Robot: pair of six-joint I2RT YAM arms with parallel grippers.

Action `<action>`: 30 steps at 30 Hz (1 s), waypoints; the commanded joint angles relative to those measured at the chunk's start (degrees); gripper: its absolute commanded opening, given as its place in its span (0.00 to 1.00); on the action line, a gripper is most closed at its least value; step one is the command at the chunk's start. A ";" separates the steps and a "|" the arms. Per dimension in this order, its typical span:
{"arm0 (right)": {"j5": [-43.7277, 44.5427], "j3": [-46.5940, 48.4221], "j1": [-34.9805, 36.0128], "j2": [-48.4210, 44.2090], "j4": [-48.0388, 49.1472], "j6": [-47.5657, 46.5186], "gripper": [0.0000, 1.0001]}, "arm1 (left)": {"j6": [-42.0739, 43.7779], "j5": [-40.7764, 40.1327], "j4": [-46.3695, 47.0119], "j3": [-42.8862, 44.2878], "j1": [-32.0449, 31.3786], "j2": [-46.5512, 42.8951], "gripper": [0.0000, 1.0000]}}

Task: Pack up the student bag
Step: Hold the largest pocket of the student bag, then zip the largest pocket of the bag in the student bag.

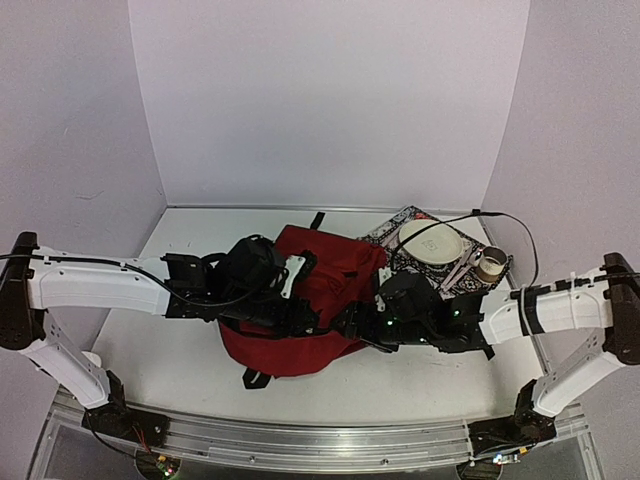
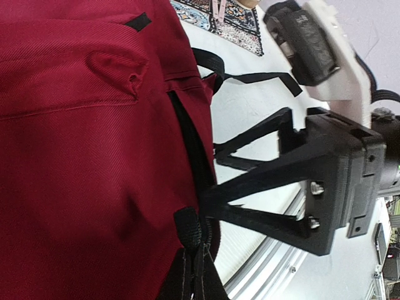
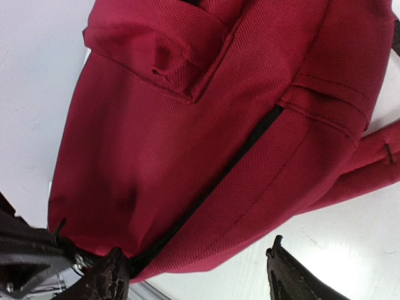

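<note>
Student bag (image 1: pixel 330 265) lies at frame centre on the bench (image 1: pixel 170 350), its near half covered by both arm ends. Left fingers (image 2: pixel 269 172) are pressed together on its zipper edge, with the contact partly hidden. Right fingers (image 3: pixel 109 278) are spread, cut off at the frame bottom. Upper right, a plate (image 1: pixel 433 240) and cup (image 1: pixel 492 262) sit on a patterned mat (image 1: pixel 395 225).

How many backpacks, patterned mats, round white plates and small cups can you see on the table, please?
Dark red backpack: 1
Black-and-white patterned mat: 1
Round white plate: 1
Small beige cup: 1
Total: 4
</note>
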 commanded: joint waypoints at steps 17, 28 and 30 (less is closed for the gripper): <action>9.56 2.74 -0.40 -0.36 -3.91 -1.29 0.00 | -0.01 -3.11 0.12 -3.88 -0.13 -7.07 0.00; 5.17 0.74 -12.91 -5.34 -8.04 -7.62 0.00 | -6.15 -11.68 -13.92 -11.29 -0.15 -19.89 0.00; 3.16 2.89 -14.95 -3.81 -8.70 -10.22 0.00 | -7.12 -11.47 -15.29 -12.97 -0.14 -22.32 0.00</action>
